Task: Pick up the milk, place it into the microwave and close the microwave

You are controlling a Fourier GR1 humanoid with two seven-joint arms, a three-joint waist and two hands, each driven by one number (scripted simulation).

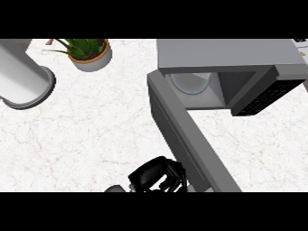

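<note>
At the bottom edge of the counter [83, 135], just left of the swung-out microwave door [189, 135], one black hand [157, 177] sits with its fingers curled inward; which hand it is I can't say for sure from its place, though it looks like the left. Whether it holds anything I cannot tell, and no milk shows anywhere: not on the marble, not in the lit cavity of the microwave [230, 67], where only the round turntable [191, 83] is plain. The other hand is out of sight. A potted plant [88, 53] and a big pale cylinder [16, 74] stand close together at the far left. The risk I'd watch is the door: the hand is right against its lower end, so a careless lift could knock it, swinging it partway shut and blocking the way in.
</note>
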